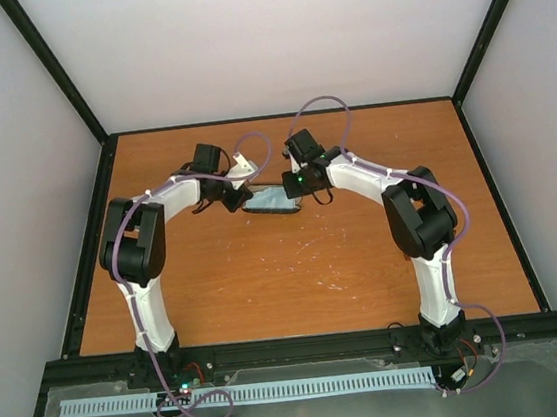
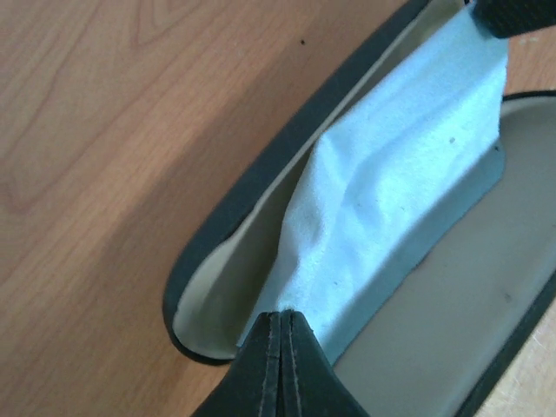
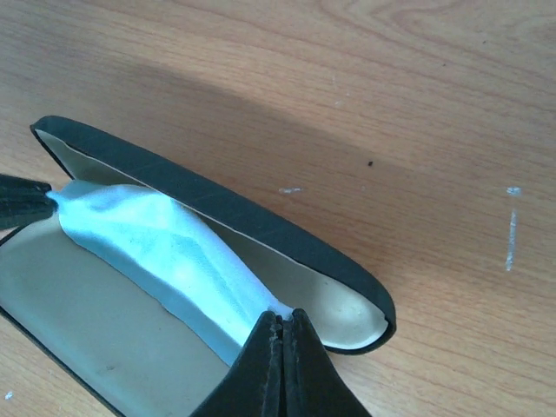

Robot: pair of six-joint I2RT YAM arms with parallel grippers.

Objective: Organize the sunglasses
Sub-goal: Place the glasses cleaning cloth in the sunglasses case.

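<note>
The black oblong case (image 1: 273, 201) lies open on the wooden table (image 1: 295, 267) between my arms, its cream lining showing in the left wrist view (image 2: 217, 287) and the right wrist view (image 3: 347, 308). A pale blue cloth (image 2: 391, 200) is stretched along the case's inside, also seen in the right wrist view (image 3: 165, 248). My left gripper (image 2: 285, 314) is shut on one end of the cloth. My right gripper (image 3: 280, 319) is shut on the other end. In the top view the left gripper (image 1: 239, 197) and right gripper (image 1: 302, 194) sit at the case's two ends. The sunglasses are out of view.
Black frame posts and pale walls bound the table on three sides. A black rail (image 1: 305, 348) with the arm bases runs along the near edge. White scuff marks (image 3: 511, 228) dot the wood right of the case.
</note>
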